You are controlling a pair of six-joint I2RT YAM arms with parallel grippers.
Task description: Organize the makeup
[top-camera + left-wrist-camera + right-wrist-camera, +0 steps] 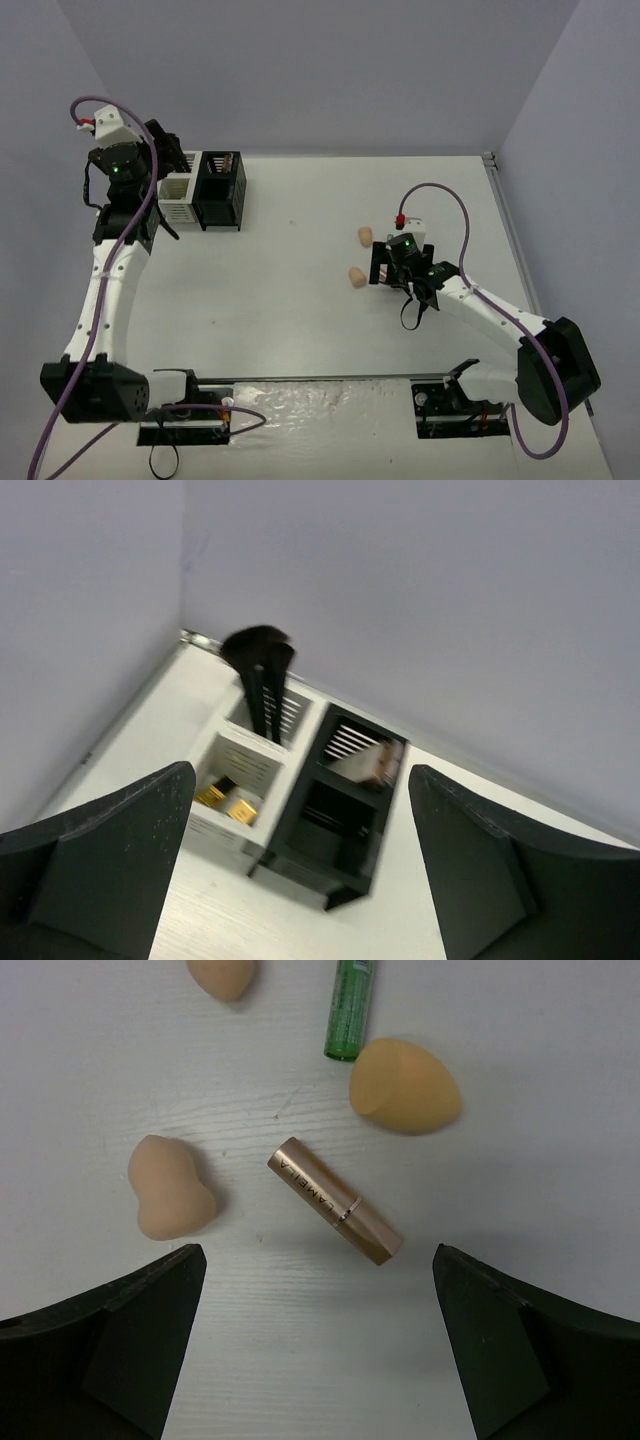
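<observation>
so, right gripper [315, 1335] hangs wide open and empty over rose-gold tube [335, 1201], lettering approx "lamela", lying mid-table toward right edge btw peach sponges [405, 1085], nr green tube [350, 1010]. left gripper [300, 870] also open, above bins [330, 820] at far-left corner w/ brushes [262, 675].

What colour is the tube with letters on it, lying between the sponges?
Rose gold: the shiny cylindrical tube shows best in the right wrist view.

Past the rose-gold tube [335, 1201], the right wrist view's top edge clips your green tube [350, 1010] and upper-left sponge [222, 975]. Overhead, the right pincer [382, 266] hides the rose-gold tube from you. Left wrist view: black bin [335, 810] contents blurred.
</observation>
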